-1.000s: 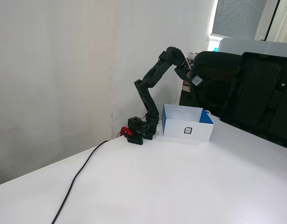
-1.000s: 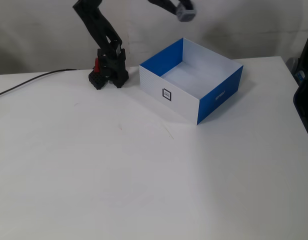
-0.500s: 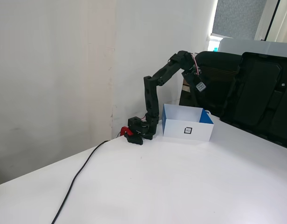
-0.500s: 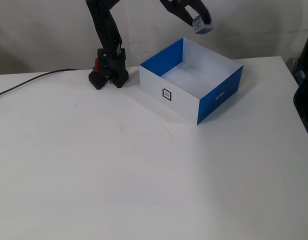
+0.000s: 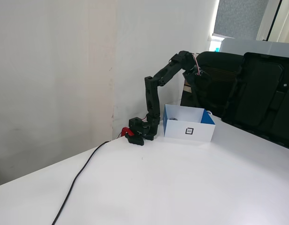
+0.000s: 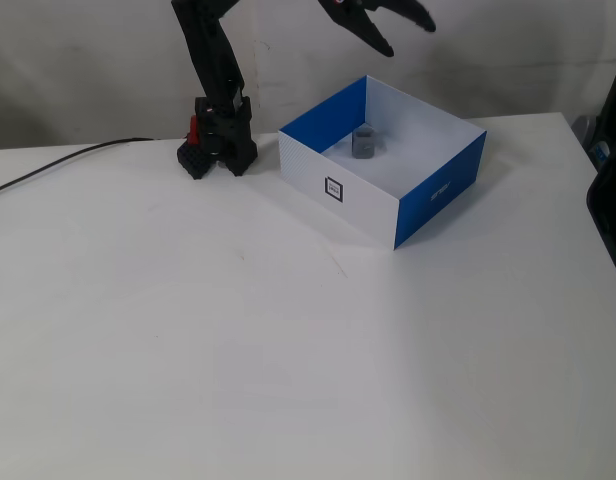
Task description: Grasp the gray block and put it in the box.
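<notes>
Cable (image 6: 58, 160) trails off left across the bench (image 6: 238, 350); arm base (image 6: 216, 150) stands just left of the box (image 6: 428, 200).

Block (image 6: 364, 143) lies inside the box, on the floor near the back-left wall, clear of the rim. In the side fixed view only a dark speck shows at the box's near corner (image 5: 174, 119); cannot confirm it is the block from there.

Gripper (image 6: 393, 28) hangs above the box, fingers spread, nothing between them. In the side view the gripper (image 5: 197, 75) merges with the dark chair (image 5: 215, 79) behind; jaw state unreadable there.

Task looks done, judging by the block's place.

Risks from here:
- Arm drops low on retreat, clips the back wall, shoves or tips the light box.
- Block may not have settled; a knock to the box could shift it.
- Cable snag unlikely; it lies well apart.
</notes>
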Available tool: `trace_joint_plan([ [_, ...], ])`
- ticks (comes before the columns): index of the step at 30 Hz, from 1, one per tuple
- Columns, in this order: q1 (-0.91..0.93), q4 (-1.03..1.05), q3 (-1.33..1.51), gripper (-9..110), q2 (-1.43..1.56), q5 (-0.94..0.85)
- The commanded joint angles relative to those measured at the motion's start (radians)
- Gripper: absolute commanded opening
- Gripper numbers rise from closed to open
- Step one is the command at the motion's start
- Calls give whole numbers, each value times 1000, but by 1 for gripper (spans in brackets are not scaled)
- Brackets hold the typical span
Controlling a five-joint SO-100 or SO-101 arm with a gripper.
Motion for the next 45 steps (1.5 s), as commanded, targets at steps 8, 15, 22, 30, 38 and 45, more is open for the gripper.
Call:
trace_joint_plan([
  [8, -121, 80, -57, 0, 100, 17],
  [15, -298, 101, 41, 0, 241, 20],
  [22, -563, 114, 190, 0, 423, 6],
  [30, -910, 132, 321, 0, 601, -43],
  [38, -1173, 38, 505, 0, 742, -150],
  [45, -1207, -150, 769, 0, 945, -272],
])
